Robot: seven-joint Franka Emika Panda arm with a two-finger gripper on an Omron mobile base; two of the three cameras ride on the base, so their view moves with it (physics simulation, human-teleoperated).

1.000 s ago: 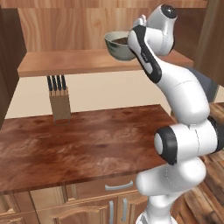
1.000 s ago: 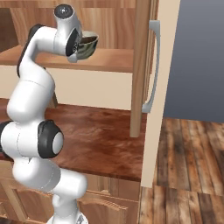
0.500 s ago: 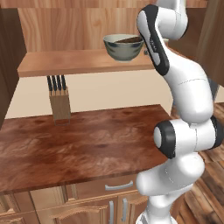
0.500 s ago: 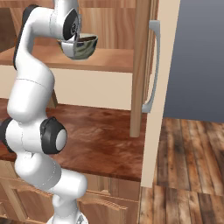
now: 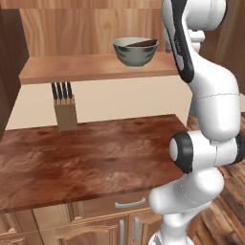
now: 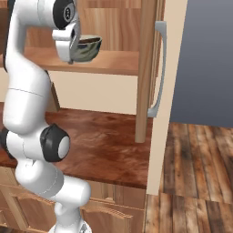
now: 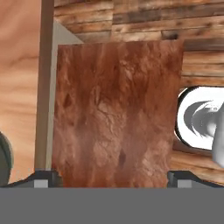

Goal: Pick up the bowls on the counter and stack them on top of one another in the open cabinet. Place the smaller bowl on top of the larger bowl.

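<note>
The larger bowl, pale grey-green, stands on the tan shelf of the open cabinet. The smaller bowl, dark brown, lies inside it with its rim showing; both also show in the right base view, larger bowl and smaller bowl. My gripper hangs beside the bowls, pointing down. In the hand view my gripper is open with nothing between its fingertips, looking down on the counter. A sliver of the larger bowl sits at that view's left edge.
A knife block stands at the back of the counter under the shelf. The cabinet's open door with a long grey handle stands right of the bowls. Drawer fronts with handles run below the counter.
The jaws have spread wide and let go of the bowls. The hand has drawn back from them and turned to point down. Both bowls stay stacked on the shelf.
</note>
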